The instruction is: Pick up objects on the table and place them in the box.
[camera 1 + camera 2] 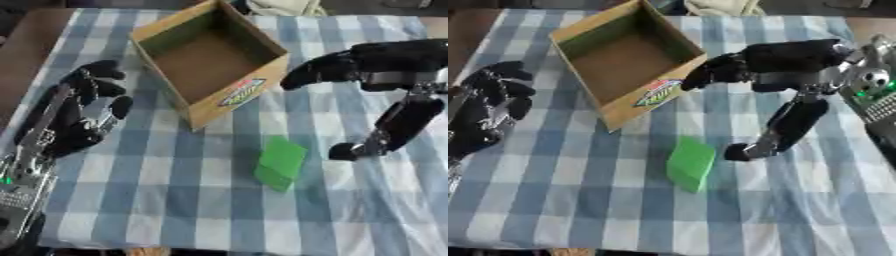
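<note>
Box (210,65) looks empty so far, green block (281,163) on the table. My right hand (785,65) is spread beside it, holding nothing.

Soft, even overhead light, faint shadows, mild overall blur, dim far edge.

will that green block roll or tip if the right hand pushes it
The green block has flat faces and straight edges, so it should slide rather than roll. It lies low on the checked tablecloth, so tipping seems unlikely, though the cloth may bunch. The right hand, fingers relaxed, is not touching it.
</note>
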